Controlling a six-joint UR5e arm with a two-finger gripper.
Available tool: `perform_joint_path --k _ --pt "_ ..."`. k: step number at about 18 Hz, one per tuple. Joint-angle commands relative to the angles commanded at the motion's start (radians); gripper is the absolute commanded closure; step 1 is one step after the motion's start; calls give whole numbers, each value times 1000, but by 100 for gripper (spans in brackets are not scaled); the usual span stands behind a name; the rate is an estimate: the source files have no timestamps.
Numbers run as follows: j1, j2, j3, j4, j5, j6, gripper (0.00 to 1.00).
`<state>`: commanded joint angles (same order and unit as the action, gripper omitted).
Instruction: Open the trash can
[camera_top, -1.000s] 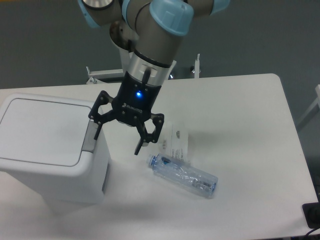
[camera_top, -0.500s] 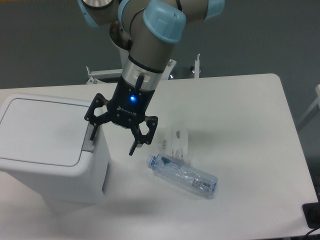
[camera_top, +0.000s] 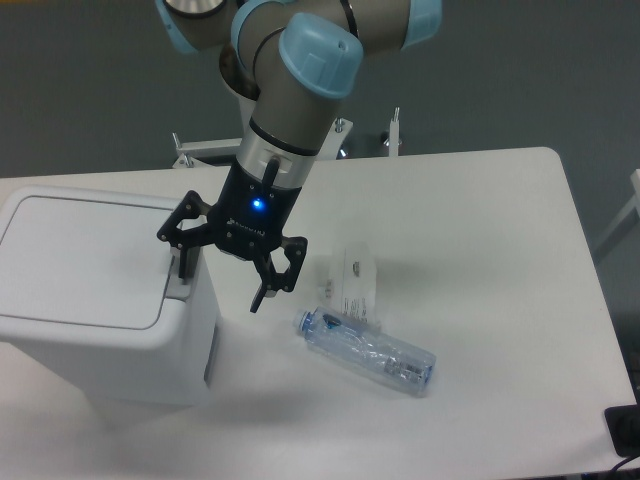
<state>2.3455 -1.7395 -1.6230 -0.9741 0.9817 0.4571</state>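
Observation:
The trash can is a large boxy white bin at the left of the table, its flat lid down. Its grey push tab sits at the lid's right edge. My gripper is open, pointing down over the bin's right edge. Its left finger stands at the grey tab, and the right finger hangs off the bin's right side above the table. I cannot tell whether the left finger touches the tab. The gripper holds nothing.
A clear plastic bottle lies on the table right of the gripper. A white paper slip lies just behind the bottle. A metal stand is at the table's far edge.
The gripper has moved left, bringing its left finger from the grey tab's right edge to further over the tab. The lid stays down and the gripper stays open.

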Motion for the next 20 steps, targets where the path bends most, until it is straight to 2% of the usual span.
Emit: perform_joint_path --k 5,10,14,16,20 --pt "0 -21 6 0 0 0 0" --pt "0 -18 18 -3 0 -5 0" --pt "2 -26 67 -3 -2 -9 0" --pt "15 -26 97 -3 -2 -9 0" --pt "125 -32 110 8 0 24 0"
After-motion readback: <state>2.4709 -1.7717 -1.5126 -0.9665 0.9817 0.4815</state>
